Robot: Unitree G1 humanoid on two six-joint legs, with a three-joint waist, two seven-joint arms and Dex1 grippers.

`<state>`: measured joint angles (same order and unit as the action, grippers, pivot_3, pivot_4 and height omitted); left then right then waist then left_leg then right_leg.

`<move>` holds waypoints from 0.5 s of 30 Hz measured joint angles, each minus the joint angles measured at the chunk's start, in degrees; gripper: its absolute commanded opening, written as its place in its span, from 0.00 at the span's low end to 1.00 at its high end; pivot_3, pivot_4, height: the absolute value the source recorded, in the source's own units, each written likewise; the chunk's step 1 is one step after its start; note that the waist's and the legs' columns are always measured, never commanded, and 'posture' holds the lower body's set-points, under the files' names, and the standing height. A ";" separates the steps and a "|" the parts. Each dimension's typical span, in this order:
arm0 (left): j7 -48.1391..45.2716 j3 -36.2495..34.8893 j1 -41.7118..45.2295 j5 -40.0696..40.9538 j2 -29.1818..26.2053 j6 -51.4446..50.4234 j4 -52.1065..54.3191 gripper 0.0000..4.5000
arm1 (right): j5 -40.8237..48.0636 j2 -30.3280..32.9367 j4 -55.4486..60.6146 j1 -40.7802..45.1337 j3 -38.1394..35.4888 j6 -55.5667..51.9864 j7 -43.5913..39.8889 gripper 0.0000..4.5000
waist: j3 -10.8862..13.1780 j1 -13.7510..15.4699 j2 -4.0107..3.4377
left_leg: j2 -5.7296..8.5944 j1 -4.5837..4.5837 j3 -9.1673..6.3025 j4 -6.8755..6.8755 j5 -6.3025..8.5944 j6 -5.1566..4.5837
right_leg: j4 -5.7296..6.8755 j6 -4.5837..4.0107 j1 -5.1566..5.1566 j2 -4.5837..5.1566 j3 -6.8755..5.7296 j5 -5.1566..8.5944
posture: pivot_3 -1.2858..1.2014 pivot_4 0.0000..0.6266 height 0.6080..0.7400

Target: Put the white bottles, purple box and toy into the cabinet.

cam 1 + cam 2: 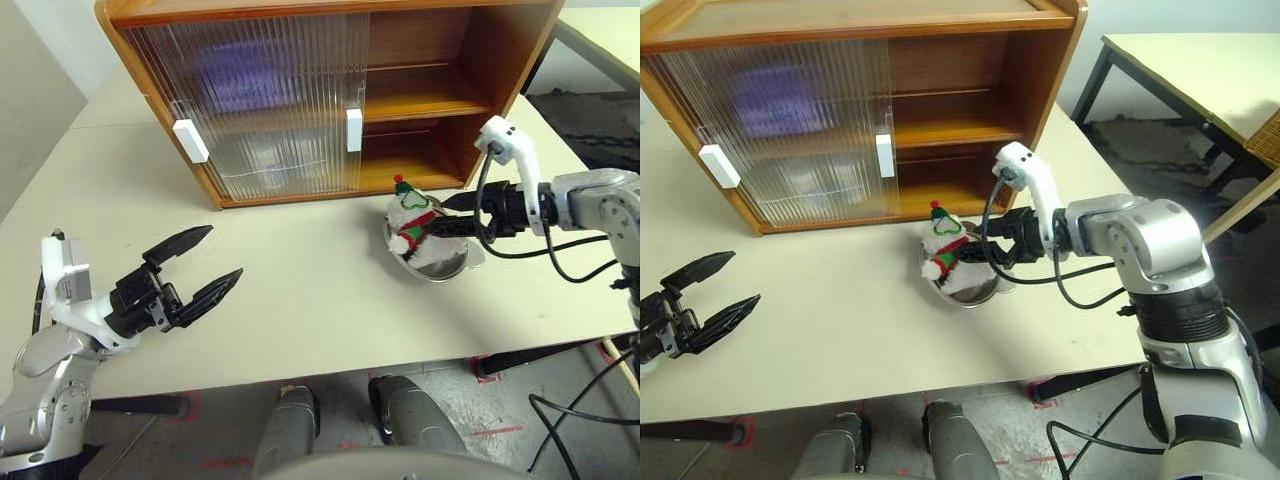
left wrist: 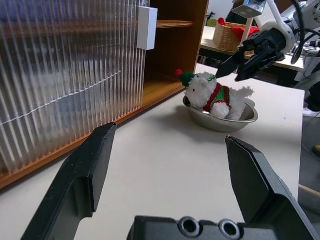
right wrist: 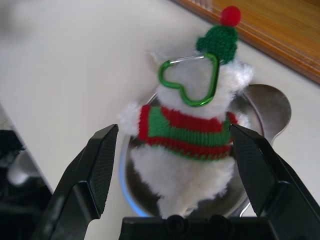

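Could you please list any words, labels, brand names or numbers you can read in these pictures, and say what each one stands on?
No text can be read anywhere.
Purple box: a blur behind the cabinet's ribbed sliding door; any print is unreadable.
Toy: knitted stripes and a green heart-shaped clip, no lettering.
Steel bowl and white door handles: plain, no markings.

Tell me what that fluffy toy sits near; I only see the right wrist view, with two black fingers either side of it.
Observer: The toy lies in a steel bowl just in front of the cabinet, at its open right half.
Operator: Is the other arm busy?
Observer: No, the left gripper hangs open over the table, far off to the left.
Operator: Anything inside already?
Observer: A purple blur shows behind the ribbed door, on the upper shelf.
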<state>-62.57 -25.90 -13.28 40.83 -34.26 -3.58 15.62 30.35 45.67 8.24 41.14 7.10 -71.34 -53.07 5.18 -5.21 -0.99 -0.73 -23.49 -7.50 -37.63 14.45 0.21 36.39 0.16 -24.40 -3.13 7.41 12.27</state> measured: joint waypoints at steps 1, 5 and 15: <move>0.14 -0.02 -0.11 0.00 0.00 0.09 0.00 1.00 | -0.30 -0.66 -0.10 0.02 0.44 0.00 1.13 0.99 | 0.00 0.02 0.00 | 0.00 0.00 -0.01 -0.02 -0.01 -0.01 | 0.00 0.02 0.01 0.00 0.00 -0.01 | 0.47 0.18 1.00; 0.53 -0.35 -0.28 -0.02 -0.08 0.34 0.00 1.00 | -1.87 -2.16 -1.19 0.21 1.52 0.00 4.07 0.99 | 0.00 0.30 0.00 | 0.00 0.00 -0.02 -0.09 -0.05 -0.08 | 0.01 0.04 0.03 0.01 0.00 -0.12 | 0.47 0.18 1.00; 0.70 -1.03 -0.83 -0.05 -0.48 0.70 0.01 1.00 | -5.23 -5.80 -4.57 0.33 4.95 2.48 6.99 0.99 | -0.02 0.37 0.03 | -0.02 0.02 -0.02 -0.07 -0.07 -0.11 | 0.02 -0.40 0.01 -0.01 -0.01 -0.43 | 0.47 0.18 1.00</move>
<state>-61.86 -26.93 -14.11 40.78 -34.74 -2.88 15.63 25.12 39.87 3.67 41.47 12.05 -68.86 -46.08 5.16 -4.84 -0.97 -0.75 -23.47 -7.52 -37.70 14.38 0.11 36.41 -0.25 -24.39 -3.13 7.40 11.85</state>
